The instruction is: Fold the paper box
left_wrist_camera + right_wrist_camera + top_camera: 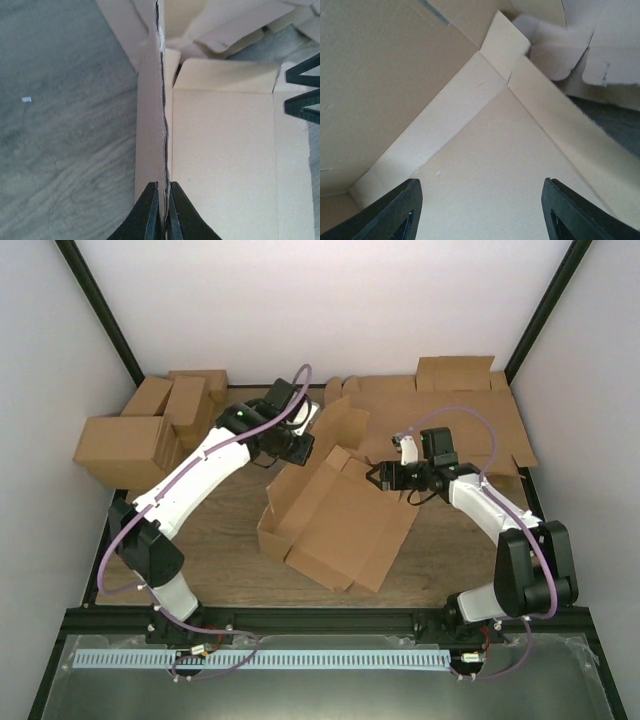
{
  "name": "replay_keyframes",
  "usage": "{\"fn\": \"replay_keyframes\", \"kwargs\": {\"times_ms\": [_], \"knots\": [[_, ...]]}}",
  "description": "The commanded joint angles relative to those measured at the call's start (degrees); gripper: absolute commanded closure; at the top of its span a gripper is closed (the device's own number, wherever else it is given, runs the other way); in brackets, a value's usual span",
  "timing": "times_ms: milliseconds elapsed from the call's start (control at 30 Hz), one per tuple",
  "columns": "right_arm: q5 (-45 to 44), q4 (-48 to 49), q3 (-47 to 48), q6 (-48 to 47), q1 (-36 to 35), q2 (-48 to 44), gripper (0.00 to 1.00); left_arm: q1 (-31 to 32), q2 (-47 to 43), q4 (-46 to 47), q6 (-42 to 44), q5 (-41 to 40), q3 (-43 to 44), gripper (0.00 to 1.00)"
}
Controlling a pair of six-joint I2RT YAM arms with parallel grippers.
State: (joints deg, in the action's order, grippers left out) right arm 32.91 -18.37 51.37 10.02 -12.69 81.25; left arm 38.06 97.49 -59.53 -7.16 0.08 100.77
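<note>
The box [340, 520] sits half-formed in the middle of the worktop [225, 540], between the two arms. The left end effector [164, 192] is pinched tight on the top edge of the box's raised left wall. The right end effector [481, 200] hangs wide open over the box's inner floor, holding nothing. To do this step well, I judge the left should steady that wall upright while the right presses a flap along its crease, not across it. Count: one box, two end effectors, one pile of sheets [460, 410] at far right, and at least three cartons [140, 430] at far left.
</note>
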Motion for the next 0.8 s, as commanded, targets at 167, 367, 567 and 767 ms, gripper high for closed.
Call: {"fn": "replay_keyframes", "kwargs": {"times_ms": [167, 367, 567, 767], "knots": [[1.54, 3.69, -3.39, 0.76, -0.31, 3.13, 0.34, -1.33, -5.09, -2.86, -4.06, -0.99, -12.6, 0.96], [1.1, 5.72, -2.14, -0.19, -0.31, 9.9, 0.4, -1.25, -6.58, -3.1, -0.92, -8.95, -15.71, 0.96], [0.51, 7.49, 0.82, -1.1, -0.26, 16.26, 0.41, -0.38, -5.97, -3.49, 4.59, -17.97, -15.71, 0.96], [1.02, 9.4, 4.21, -3.76, -0.22, 19.45, 0.42, 2.3, -6.44, -1.21, 6.68, -27.08, -17.51, 0.96]]}}
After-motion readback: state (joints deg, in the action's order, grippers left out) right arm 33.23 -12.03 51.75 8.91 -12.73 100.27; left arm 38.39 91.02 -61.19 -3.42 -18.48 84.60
